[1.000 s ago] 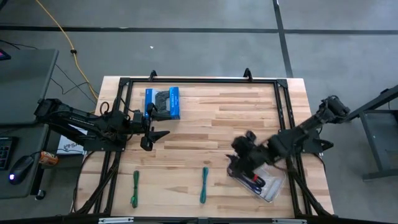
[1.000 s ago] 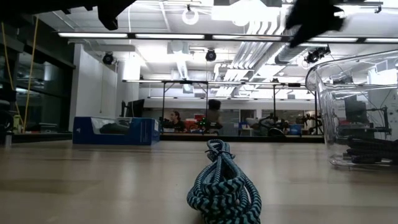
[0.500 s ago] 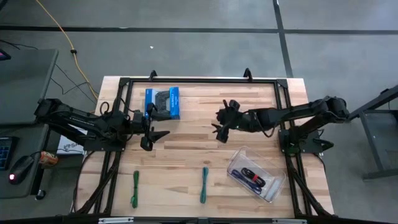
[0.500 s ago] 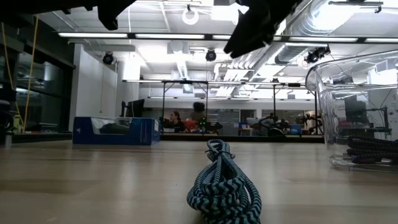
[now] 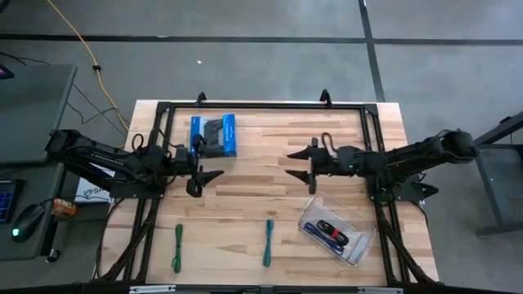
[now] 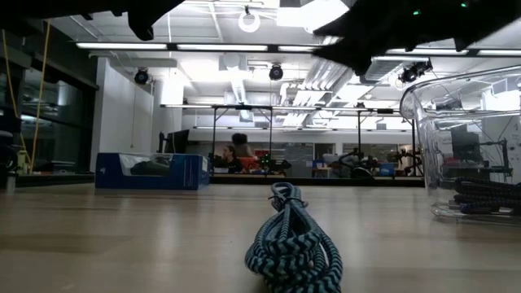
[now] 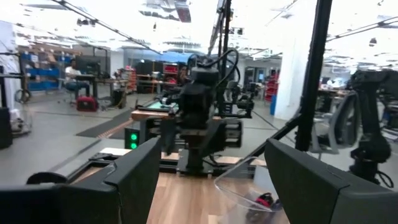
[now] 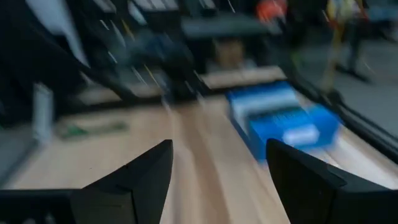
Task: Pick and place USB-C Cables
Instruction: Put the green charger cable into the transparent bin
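Wooden table [image 5: 261,188] under overhead camera, bright workshop behind. Right gripper [image 5: 300,166] over table middle, fingers spread wide, nothing held. Left gripper [image 5: 206,176] waiting at left side, also parted, empty. Clear container [image 5: 337,230] near right front already holds black cable with red band [image 5: 333,233] plus another, likely purple. Teal cable [image 5: 268,242] and green cable [image 5: 177,247] lie at front edge, well apart. Looks like between picks; next move probably: right arm descends on teal bundle, closes across its middle
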### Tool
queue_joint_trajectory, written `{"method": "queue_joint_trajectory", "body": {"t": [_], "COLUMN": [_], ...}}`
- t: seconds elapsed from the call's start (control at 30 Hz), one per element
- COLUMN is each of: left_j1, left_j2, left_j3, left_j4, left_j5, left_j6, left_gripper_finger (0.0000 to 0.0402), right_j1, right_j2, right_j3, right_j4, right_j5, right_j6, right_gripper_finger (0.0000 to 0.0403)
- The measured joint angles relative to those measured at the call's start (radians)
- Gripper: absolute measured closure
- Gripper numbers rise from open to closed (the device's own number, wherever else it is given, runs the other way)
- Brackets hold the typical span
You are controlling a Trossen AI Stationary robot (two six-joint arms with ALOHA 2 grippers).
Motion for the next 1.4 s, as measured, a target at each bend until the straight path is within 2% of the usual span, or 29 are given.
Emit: {"method": "queue_joint_trajectory", "body": {"t": [0.1,0.2,0.43,1.17,1.23,1.4], "left_j1": [0.000,0.000,0.000,-0.001,-0.007,-0.035], "left_j2": [0.000,0.000,0.000,0.001,0.004,0.026], "left_j3": [0.000,0.000,0.000,0.000,0.000,0.018], "left_j4": [-0.004,-0.016,-0.032,-0.038,-0.039,-0.058], "left_j5": [-0.005,-0.003,0.003,0.009,0.048,0.252], "left_j6": [-0.010,-0.043,-0.051,-0.073,-0.143,-0.214], "left_gripper_finger": [0.0133,0.0133,0.0133,0.0133,0.0133,0.0133], "right_j1": [0.003,0.011,0.011,0.011,0.011,0.011], "right_j2": [-0.009,-0.008,-0.007,-0.007,-0.007,-0.007], "right_j3": [-0.052,-0.059,-0.022,-0.021,-0.021,-0.021], "right_j4": [0.197,0.287,0.266,0.248,0.248,0.248], "right_j5": [-0.068,-0.095,-0.103,-0.097,-0.097,-0.097], "right_j6": [-0.025,-0.069,-0.043,-0.046,-0.047,-0.045], "right_gripper_finger": [0.0153,0.0153,0.0153,0.0153,0.0153,0.0153]}}
